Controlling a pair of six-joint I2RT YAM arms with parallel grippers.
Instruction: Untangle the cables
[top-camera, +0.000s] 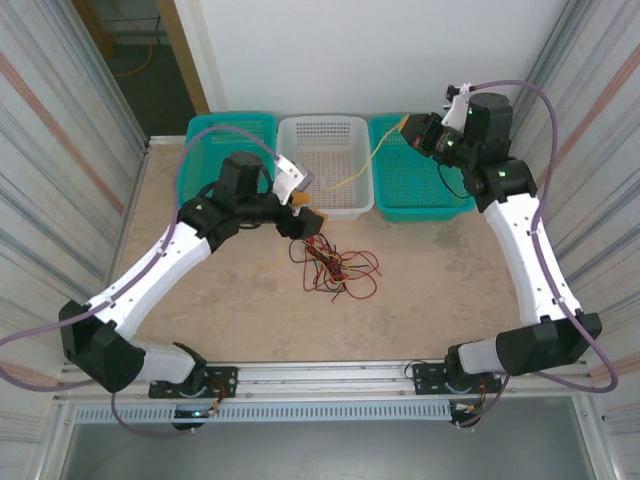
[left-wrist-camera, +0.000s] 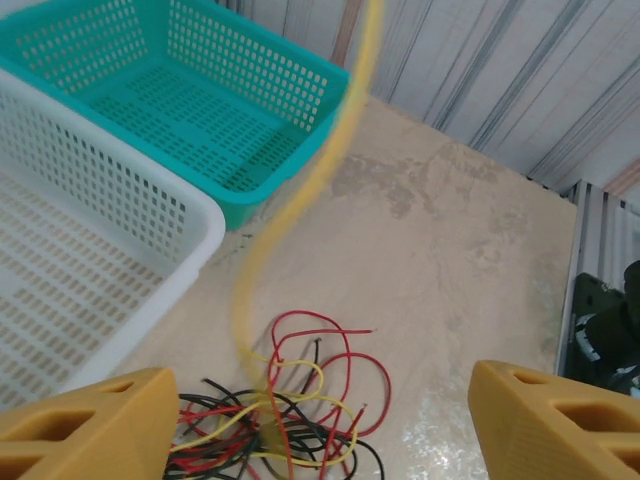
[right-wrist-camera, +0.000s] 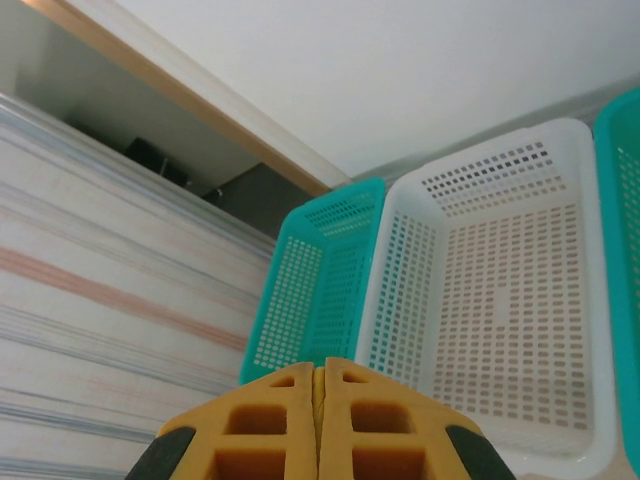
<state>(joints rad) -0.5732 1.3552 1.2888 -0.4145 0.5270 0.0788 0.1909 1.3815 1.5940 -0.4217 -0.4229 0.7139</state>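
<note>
Left end effector (left-wrist-camera: 320, 390) is wide open at the bottom corners of its wrist view, gripping nothing. It straddles the yellow cable (left-wrist-camera: 292, 215) just above the tangle of cables (top-camera: 335, 265) on the counter (top-camera: 240, 310), mid-frame from the top. Looks placed to pinch that strand low. Further back, the yellow runs up across the white basket (top-camera: 325, 165) to the right end effector (top-camera: 408, 128), upper right, clamped shut on its end. Likely holding it tensioned clear of the pile.

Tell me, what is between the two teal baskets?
A white basket stands side by side with the left teal basket and the right teal basket. A yellow cable crosses above it. The top view shows this.
</note>
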